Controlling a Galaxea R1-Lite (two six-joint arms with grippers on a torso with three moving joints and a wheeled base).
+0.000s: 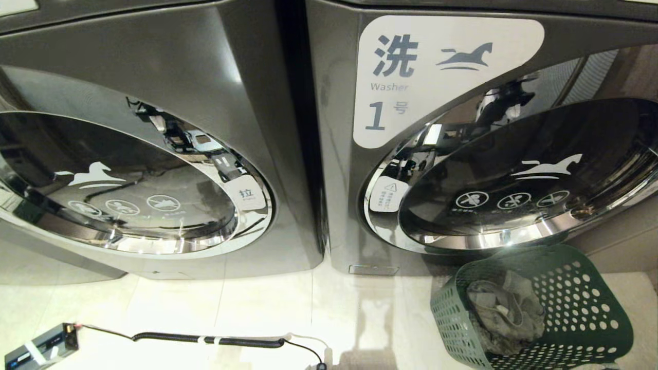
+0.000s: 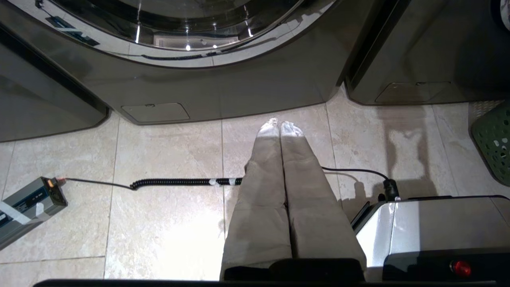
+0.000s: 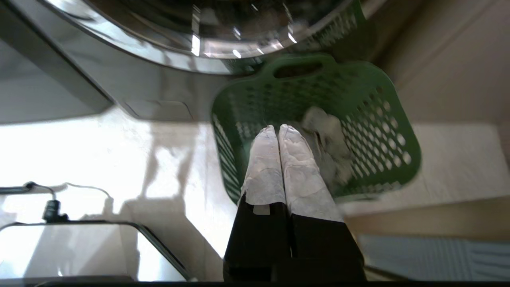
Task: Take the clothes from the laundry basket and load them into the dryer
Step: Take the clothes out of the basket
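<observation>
Head view shows two grey machines side by side, both doors closed; the right one [image 1: 462, 128] carries a label reading "Washer 1". The green laundry basket [image 1: 581, 308] stands on the floor in front of it, with grey clothes [image 1: 506, 308] inside. The right end effector [image 3: 279, 129] hangs above the basket, fingers pressed together and empty. The left end effector [image 2: 280, 124] is closed too, over the tiled floor [image 2: 167, 223] near a coiled cable [image 2: 175, 182].

Left gripper [image 2: 280, 124], jaws pressed together, above the tiled floor [image 2: 167, 223] before 2 machines [image 2: 223, 87]. A coiled cable [image 2: 175, 182] runs from a grey box [image 2: 28, 203]; basket [image 2: 494, 143] at the edge; robot base [image 2: 430, 227] near the camera.
</observation>
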